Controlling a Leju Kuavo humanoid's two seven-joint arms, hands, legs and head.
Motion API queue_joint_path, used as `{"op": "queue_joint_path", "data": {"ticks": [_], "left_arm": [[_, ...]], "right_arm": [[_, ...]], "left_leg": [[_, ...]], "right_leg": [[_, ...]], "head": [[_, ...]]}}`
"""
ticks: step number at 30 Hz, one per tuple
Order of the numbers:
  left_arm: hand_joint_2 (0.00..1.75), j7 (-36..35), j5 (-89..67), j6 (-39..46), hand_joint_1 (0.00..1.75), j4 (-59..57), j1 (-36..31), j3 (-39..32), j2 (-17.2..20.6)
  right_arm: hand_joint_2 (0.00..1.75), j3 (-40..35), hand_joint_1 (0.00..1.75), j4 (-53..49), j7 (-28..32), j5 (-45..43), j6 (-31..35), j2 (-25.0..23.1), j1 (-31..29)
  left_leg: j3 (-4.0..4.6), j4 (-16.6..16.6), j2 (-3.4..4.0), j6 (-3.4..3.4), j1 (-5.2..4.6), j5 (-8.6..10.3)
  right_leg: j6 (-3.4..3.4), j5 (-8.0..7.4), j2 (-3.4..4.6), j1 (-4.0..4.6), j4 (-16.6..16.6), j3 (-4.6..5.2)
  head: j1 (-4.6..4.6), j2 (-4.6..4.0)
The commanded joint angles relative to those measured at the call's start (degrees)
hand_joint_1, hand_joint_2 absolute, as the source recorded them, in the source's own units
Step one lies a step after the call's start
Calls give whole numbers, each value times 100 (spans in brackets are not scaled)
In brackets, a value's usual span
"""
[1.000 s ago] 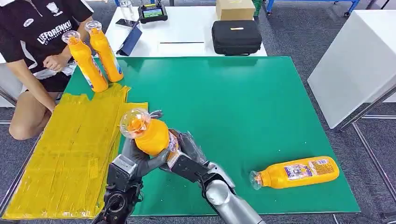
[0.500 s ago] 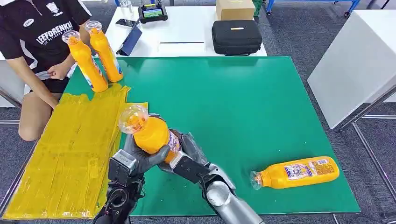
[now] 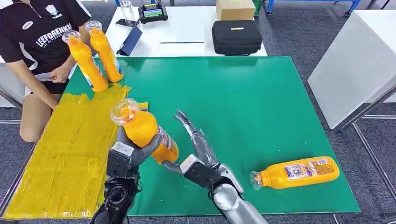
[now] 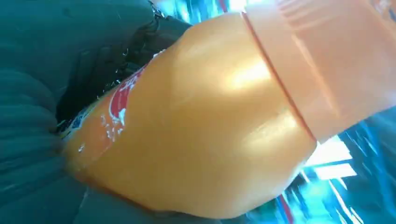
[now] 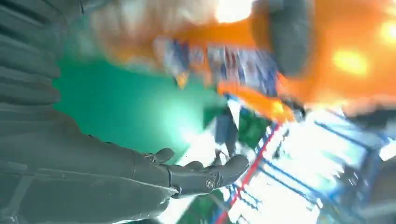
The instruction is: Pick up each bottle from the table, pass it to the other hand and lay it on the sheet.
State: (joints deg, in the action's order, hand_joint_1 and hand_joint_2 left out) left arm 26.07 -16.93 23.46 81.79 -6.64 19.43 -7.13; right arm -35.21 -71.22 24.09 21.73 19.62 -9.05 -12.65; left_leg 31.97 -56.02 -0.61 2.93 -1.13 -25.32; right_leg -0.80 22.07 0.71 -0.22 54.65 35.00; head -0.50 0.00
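now your left hand (image 3: 133,151) grasps the bottle (image 3: 142,130) alone; your right hand (image 3: 196,142) is released, fingers spread beside it.

This looks like a robotics test lab or demo room. A desk (image 3: 261,116) covered with a green mat stands on grey carpet tile, with plain white tables (image 3: 187,32) close around it. On the far white table lie a black equipment case (image 3: 236,36), a cardboard box (image 3: 235,8) and a small device with a lit screen (image 3: 152,12). A person (image 3: 35,42) in a black logo shirt sits beside the desk, near a taped-down yellow sheet (image 3: 70,154).
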Motion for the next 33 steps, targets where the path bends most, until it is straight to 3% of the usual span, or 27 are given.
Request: {"op": "queue_joint_path", "data": {"ticks": [1, 3, 4, 5, 6, 7, 8, 9, 12, 23, 33], "left_arm": [[175, -776, -3033, 1624, 175, -1273, -646, -696, 130], [175, -1984, -6681, 1654, 175, -950, -488, -1467, -52], [175, -3304, -7307, 1654, 175, -1148, -689, -516, 879], [175, -5299, -7307, 1654, 175, -1950, -1357, 1375, 1640], [175, -5411, -7307, 1584, 175, -2160, -1413, 1463, 1600], [175, -5970, -7307, 1379, 175, -2597, -1712, 1973, 1724], [175, -6535, -7307, 1128, 175, -2956, -1961, 2497, 1865], [175, -6607, -7307, 894, 175, -3088, -2105, 2565, 1983], [175, -6607, -7307, 463, 175, -3449, -2190, 2209, 2065], [175, -6607, -7307, -297, 175, -4859, -2360, 1247, 1782], [175, -6607, -7307, -297, 175, -4859, -2360, 1247, 1782]], "right_arm": [[175, 485, 0, -1723, -287, 697, 67, 665, 333], [175, 555, 0, -1864, -285, 719, 125, 797, 415], [175, 614, 0, -1899, -291, 705, 159, 821, 478], [175, 721, 0, -1937, -295, 662, 208, 839, 596], [175, 760, 0, -1946, -293, 622, 218, 856, 643], [175, 857, 0, -1959, -260, 507, 220, 876, 741], [175, 960, 0, -1945, -215, 401, 174, 859, 813], [175, 1008, 0, -1939, -196, 366, 145, 847, 845], [175, 1236, 0, -2026, -149, 320, 188, 800, 1110], [175, 1482, 0, -1900, -141, 256, 49, 710, 936], [175, 1482, 0, -1900, -141, 256, 49, 710, 936]], "left_leg": [[-28, 0, -17, -24, 8, -10], [-18, 6, -15, -14, 3, -3], [-30, 3, -7, -22, 7, -12], [-24, 2, 1, -18, 7, -11], [-17, 9, -17, -15, 3, 1], [-50, 5, -24, -39, 15, -16], [-17, 11, -56, -14, 0, 7], [-35, 12, -85, -25, 6, 5], [-28, 7, -19, -23, 5, -3], [-22, -2, 13, -31, 13, -6], [-15, 0, 7, -28, 8, -3]], "right_leg": [[-1, 16, -28, 7, -2, -35], [-1, 8, -20, 2, -6, -24], [-1, 14, -16, 6, -4, -35], [-1, 10, -7, 6, -5, -27], [2, 7, -23, 2, -5, -22], [5, 26, -38, 13, -3, -59], [0, 13, -61, 1, -7, -32], [1, 24, -94, 8, -11, -56], [3, 9, -26, 6, -8, -29], [2, 7, 8, 9, 1, -22], [3, 5, 8, 5, 3, -15]], "head": [[0, 0], [0, 0], [0, 0], [0, 0], [0, 0], [2, 0], [4, 0], [4, 0], [-7, 0], [-5, 0], [-5, 0]]}}
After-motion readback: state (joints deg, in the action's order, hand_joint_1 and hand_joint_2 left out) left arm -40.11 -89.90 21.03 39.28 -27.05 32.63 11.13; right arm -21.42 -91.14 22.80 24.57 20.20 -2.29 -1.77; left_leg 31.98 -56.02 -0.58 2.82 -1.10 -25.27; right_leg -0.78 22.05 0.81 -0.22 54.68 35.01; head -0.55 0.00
